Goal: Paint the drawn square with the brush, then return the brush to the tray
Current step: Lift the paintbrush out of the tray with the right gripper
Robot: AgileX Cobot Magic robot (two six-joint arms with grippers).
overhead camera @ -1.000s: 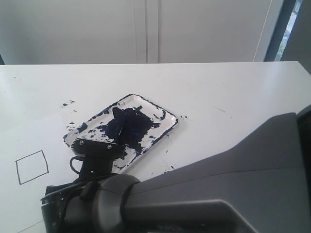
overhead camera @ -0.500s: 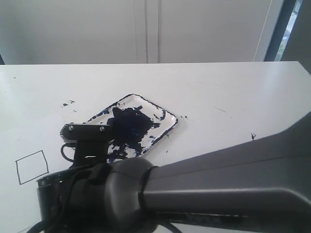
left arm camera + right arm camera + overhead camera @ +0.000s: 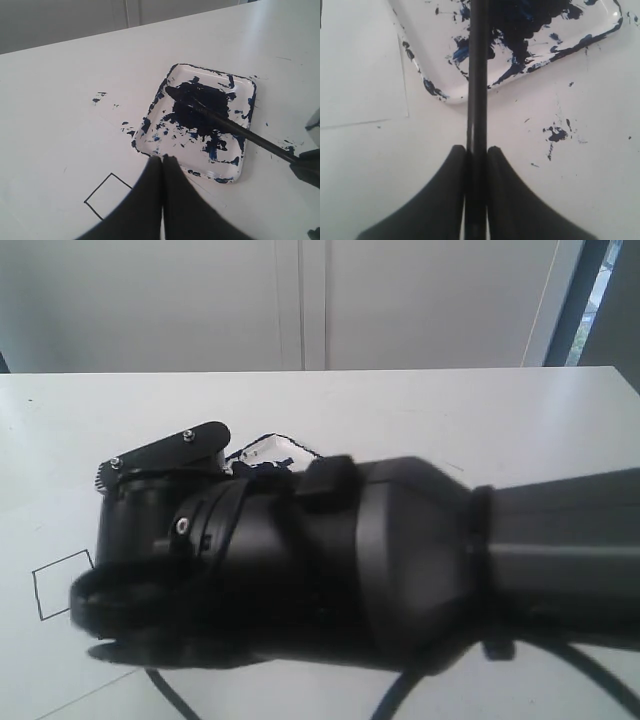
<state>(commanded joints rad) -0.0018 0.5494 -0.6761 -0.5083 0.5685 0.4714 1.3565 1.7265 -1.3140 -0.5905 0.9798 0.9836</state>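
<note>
The brush is pinched at its handle by the right tool, bristles held over the paint-smeared tray, mid-way across the tabletop. The left tool is seen pressed together near the drawn square, an outline only.

The left gripper is seen with jaws pressed together; just ahead, the brush is held over the tray, and the drawn square is seen beside the jaws.

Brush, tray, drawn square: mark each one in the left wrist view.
brush (image 3: 232,127), left wrist view, middle of the handle.
tray (image 3: 175,152), left wrist view, bare white floor.
drawn square (image 3: 111,196), left wrist view, unpainted inside.
</note>
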